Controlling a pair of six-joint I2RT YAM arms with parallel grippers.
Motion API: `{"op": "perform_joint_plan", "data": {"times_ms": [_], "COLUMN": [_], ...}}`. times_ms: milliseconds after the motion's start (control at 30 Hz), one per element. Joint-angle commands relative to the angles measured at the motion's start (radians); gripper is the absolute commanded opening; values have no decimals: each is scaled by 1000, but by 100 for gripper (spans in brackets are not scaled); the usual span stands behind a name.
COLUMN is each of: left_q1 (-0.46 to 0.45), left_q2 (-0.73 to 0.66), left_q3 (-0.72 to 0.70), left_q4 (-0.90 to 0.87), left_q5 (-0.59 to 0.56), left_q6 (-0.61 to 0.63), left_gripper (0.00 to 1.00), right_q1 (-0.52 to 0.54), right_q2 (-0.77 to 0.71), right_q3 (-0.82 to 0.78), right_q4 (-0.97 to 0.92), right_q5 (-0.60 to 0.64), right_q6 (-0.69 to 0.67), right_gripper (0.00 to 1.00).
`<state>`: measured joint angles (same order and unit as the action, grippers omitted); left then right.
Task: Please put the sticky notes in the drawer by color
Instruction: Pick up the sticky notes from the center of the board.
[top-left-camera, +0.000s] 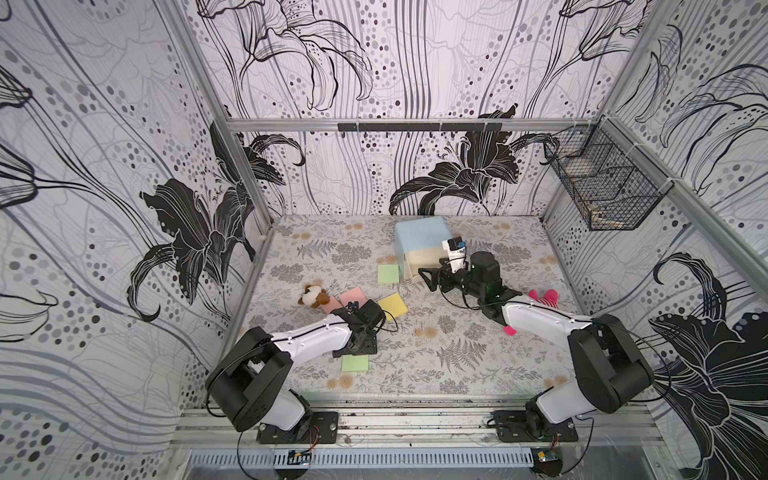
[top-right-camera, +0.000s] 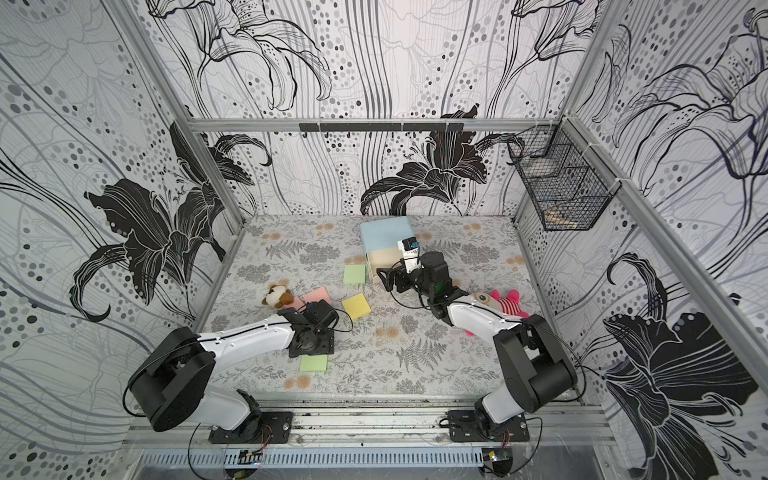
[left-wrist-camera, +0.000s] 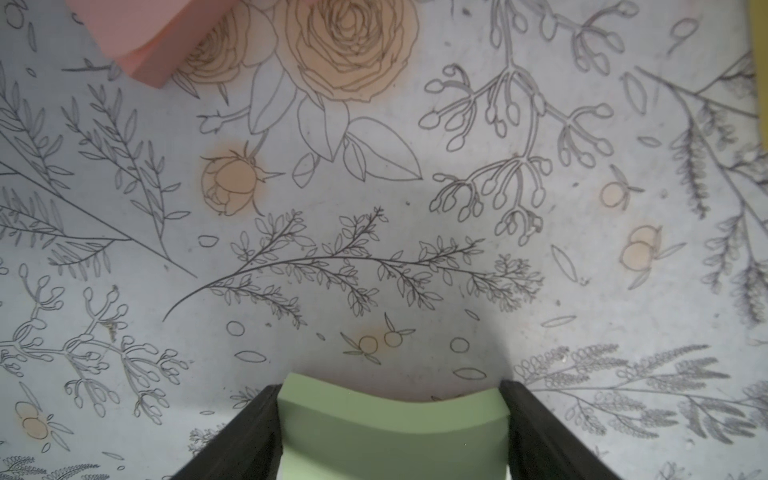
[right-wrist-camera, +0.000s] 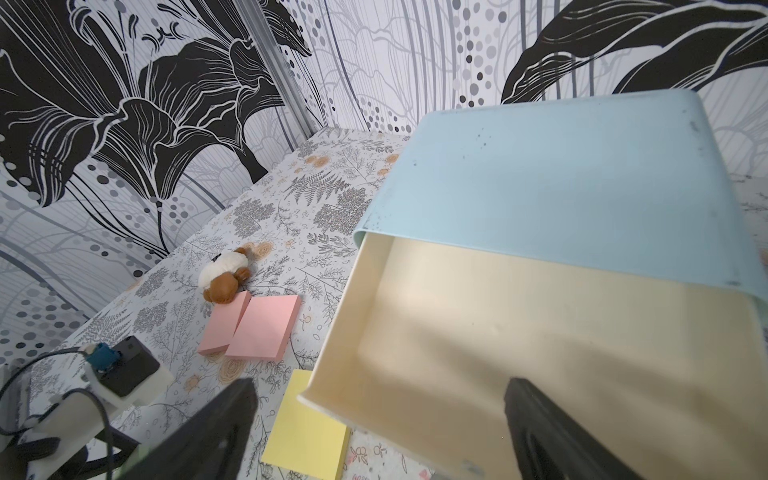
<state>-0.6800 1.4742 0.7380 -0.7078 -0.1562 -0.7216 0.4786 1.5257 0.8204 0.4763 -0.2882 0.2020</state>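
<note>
Your left claw (left-wrist-camera: 390, 390) was clamped on a green pad (left-wrist-camera: 395, 436), bowing it. Your right claw (right-wrist-camera: 380, 382) hung spread apart at the open drawer (right-wrist-camera: 540, 311).

- Left arm (top-left-camera: 307, 336) and right arm (top-left-camera: 540, 320): glossy white shells on the long links, matte black rounded joint housings
- Small dark screws dot the white shells, and a thin black cable runs along each
- Flat black base plates (top-left-camera: 324, 422) with bolts, low in the frame, with red and black wires beside them
- White wrist camera mount (top-left-camera: 454, 246) with a blue face, centre right
- Jaws: plain matte black bars at the bottom of both wrist views
</note>
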Motion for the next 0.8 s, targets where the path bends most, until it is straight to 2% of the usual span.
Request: {"op": "perform_joint_plan", "data": {"times_ms": [0,367,600,767], "left_q1": [-2,49,111,126], "left_q2": [-14,-20,-4,10], "left_q3": [32,107,206,274], "left_q4": [-33,-26,20,21], "left_q5": [-28,-40,17,36], "left_q6": [-5,14,58,71], "left_gripper": [81,83,83,83], "right_q1": [5,32,150,282], "right_q2": [-16,-156,-178,-117], "right_q3": [-15,-186,-310,-308], "right_q4": [-52,17,164,239], "right_q5": [-26,-141,-141,-69], "right_q6": [44,195,339,375], "right_gripper": [99,99,99,99]}}
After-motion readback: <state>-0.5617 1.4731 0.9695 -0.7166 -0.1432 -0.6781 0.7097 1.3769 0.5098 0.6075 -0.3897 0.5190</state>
